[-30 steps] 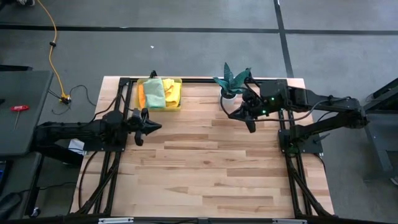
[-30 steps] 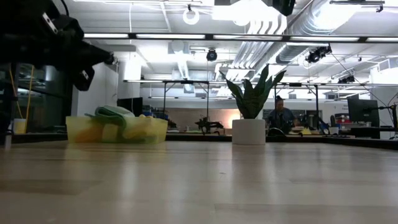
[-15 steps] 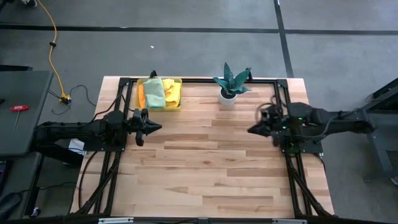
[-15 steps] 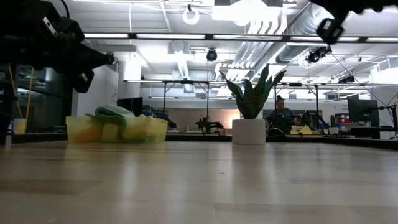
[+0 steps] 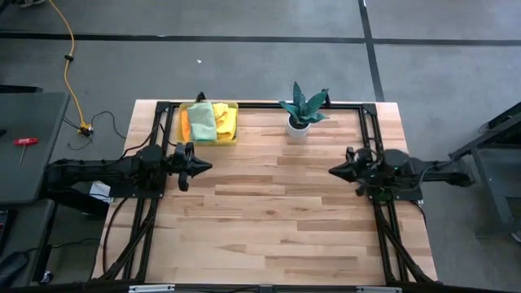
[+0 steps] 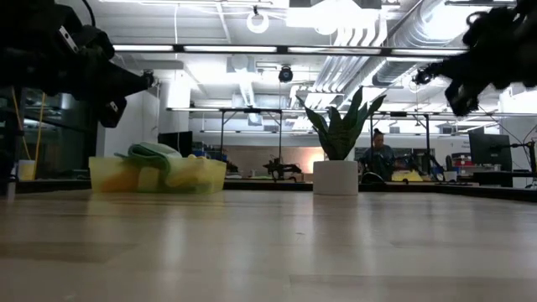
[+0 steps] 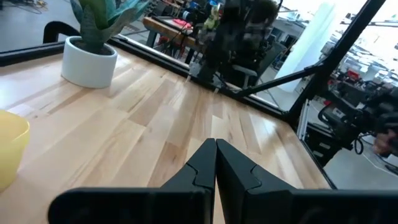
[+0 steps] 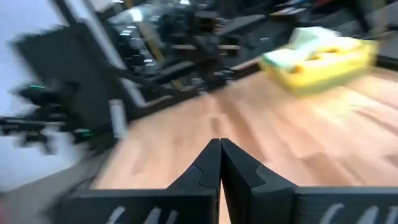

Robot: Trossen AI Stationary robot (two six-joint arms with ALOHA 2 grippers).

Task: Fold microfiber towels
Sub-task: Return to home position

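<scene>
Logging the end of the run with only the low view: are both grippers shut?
Observer: The left wrist view shows the left gripper shut, fingertips together, holding nothing.
Operator: And the right?
Observer: The right gripper is shut and empty too, by its wrist view.
Operator: Where does the bin sit?
Observer: From above, the bin holding the towels is at the table's far edge, on the left gripper's side.
</scene>
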